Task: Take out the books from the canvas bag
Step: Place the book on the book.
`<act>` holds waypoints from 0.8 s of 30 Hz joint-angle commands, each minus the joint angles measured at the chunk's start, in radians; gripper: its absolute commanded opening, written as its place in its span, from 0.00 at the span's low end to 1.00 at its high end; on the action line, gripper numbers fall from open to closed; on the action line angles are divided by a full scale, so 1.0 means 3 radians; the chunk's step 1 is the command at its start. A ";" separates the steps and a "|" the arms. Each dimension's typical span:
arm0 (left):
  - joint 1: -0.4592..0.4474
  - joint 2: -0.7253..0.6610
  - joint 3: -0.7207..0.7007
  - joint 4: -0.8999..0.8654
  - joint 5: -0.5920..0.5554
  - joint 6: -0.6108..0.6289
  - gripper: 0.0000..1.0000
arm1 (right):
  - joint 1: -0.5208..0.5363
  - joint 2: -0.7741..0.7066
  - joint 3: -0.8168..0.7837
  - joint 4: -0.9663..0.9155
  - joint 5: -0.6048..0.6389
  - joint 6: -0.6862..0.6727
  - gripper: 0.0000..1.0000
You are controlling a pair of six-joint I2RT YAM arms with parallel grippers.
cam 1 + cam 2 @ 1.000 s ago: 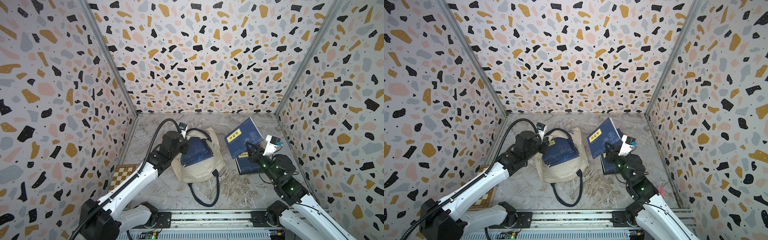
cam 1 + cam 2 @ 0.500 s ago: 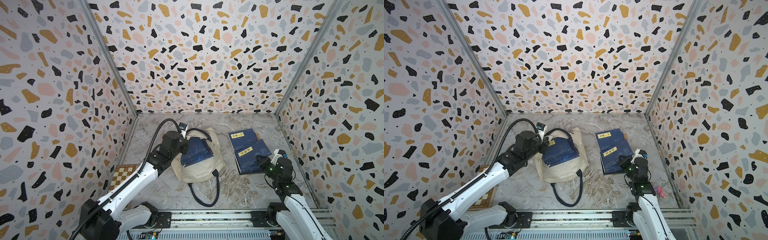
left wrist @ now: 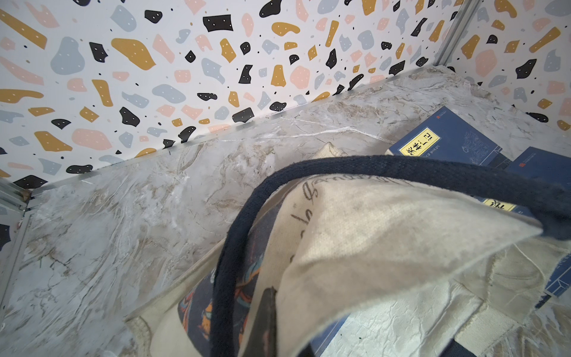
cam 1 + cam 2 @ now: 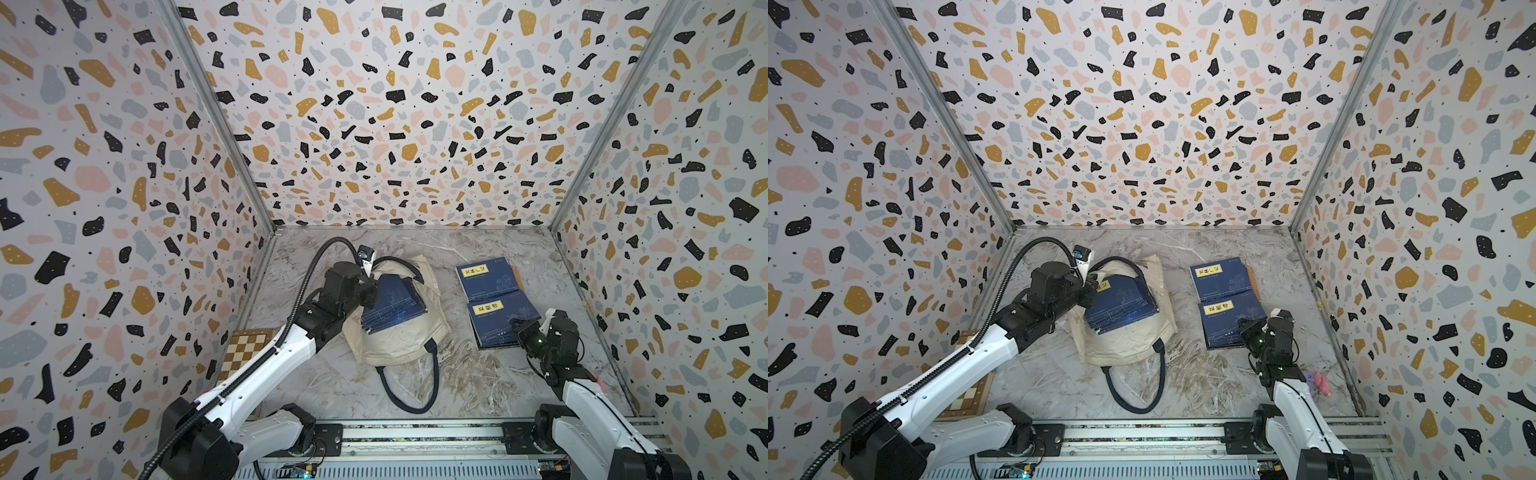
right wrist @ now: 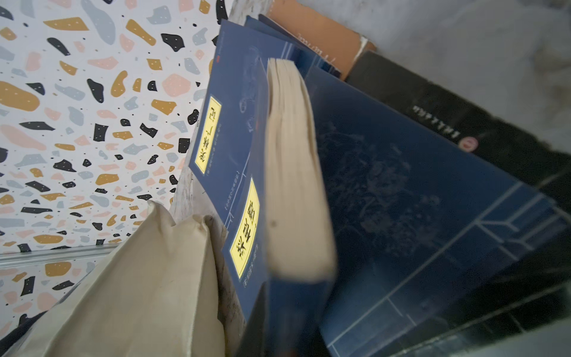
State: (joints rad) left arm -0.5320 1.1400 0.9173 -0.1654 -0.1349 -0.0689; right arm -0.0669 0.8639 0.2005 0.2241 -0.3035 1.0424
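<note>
Navy books (image 4: 490, 278) near canvas bag (image 4: 399, 345) edge

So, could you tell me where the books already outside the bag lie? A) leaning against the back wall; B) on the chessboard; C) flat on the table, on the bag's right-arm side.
C: the books lie flat on the table beside the bag, by the right gripper.

The books (image 4: 492, 286) right of centre are navy with yellow labels. The bag (image 4: 399, 347) is cream, its handles (image 4: 435, 374) navy. At lower left, a chessboard (image 4: 245, 349) shows brown-and-cream checks. The tabletop (image 4: 345, 386) is grey-beige marble.
</note>
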 commanded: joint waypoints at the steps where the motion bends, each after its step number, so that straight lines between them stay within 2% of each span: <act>1: 0.0030 -0.0052 0.0087 0.0004 0.0000 -0.0035 0.00 | -0.0064 0.0057 0.0014 0.0137 -0.0038 0.0004 0.00; 12: 0.0026 -0.0072 0.0082 0.0004 -0.0004 -0.0034 0.00 | -0.0150 -0.0066 0.0039 -0.0088 0.0082 -0.0070 0.23; 20: 0.0029 -0.0093 0.0077 0.0004 -0.0010 -0.0026 0.00 | -0.0161 0.0020 0.0117 -0.0134 -0.0064 -0.0187 0.35; 24: 0.0028 -0.0095 0.0078 0.0002 -0.0011 -0.0027 0.00 | -0.0160 -0.0026 0.0131 -0.0327 -0.0081 -0.0226 0.45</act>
State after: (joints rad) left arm -0.5320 1.1297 0.9173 -0.1722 -0.1322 -0.0692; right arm -0.1120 0.8703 0.2016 0.1722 -0.3138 1.0012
